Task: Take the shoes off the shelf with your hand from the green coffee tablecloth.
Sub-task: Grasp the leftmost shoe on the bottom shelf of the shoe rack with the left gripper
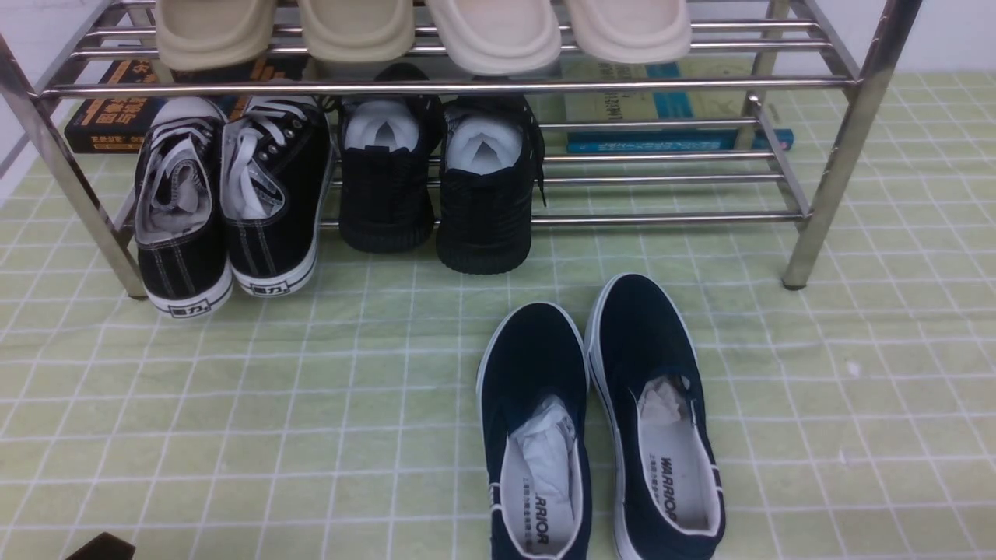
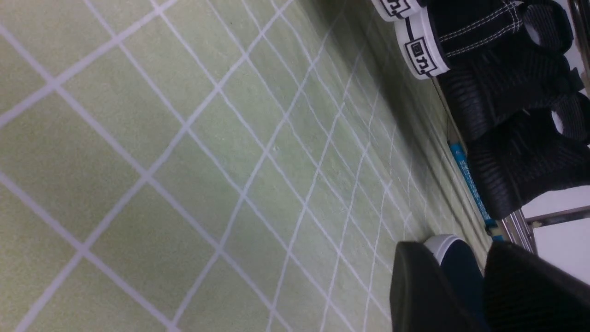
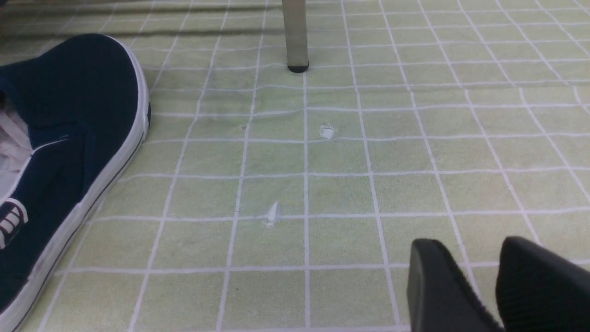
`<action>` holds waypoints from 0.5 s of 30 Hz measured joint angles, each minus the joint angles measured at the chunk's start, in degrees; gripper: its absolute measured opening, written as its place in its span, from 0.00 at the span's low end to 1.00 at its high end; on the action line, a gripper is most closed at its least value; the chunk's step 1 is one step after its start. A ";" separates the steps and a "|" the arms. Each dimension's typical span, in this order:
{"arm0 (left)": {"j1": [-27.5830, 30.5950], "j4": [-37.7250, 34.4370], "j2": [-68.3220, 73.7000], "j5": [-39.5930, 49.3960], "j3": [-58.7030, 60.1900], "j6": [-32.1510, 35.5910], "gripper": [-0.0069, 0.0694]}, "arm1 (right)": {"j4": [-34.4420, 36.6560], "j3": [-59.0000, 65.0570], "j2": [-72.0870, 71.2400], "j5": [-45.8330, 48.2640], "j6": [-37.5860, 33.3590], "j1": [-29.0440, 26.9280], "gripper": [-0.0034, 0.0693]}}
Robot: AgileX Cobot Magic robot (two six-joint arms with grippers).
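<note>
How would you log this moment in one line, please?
black canvas sneakers: on shelf | left tool: open, empty | right tool: open, empty

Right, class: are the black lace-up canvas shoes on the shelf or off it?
On it: the shoes sit at the left end of the shelf, on its lower tier, heels jutting forward.

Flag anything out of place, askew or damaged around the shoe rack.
The navy slip-ons lie on the green tablecloth in front of the shelf, not on it. The cloth also shows two small white scuffs, perhaps tears, near the shelf's right front leg.
</note>
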 joint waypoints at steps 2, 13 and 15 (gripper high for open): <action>0.00 0.05 0.00 0.00 0.00 -0.11 0.41 | 0.00 0.00 0.00 0.00 0.00 0.00 0.36; 0.00 2.88 0.98 7.59 -9.13 -0.15 0.26 | 0.00 0.00 0.00 0.00 0.00 0.00 0.37; 0.00 6.10 4.07 11.68 -14.07 -0.15 0.19 | 0.00 0.00 0.00 0.00 0.00 0.00 0.37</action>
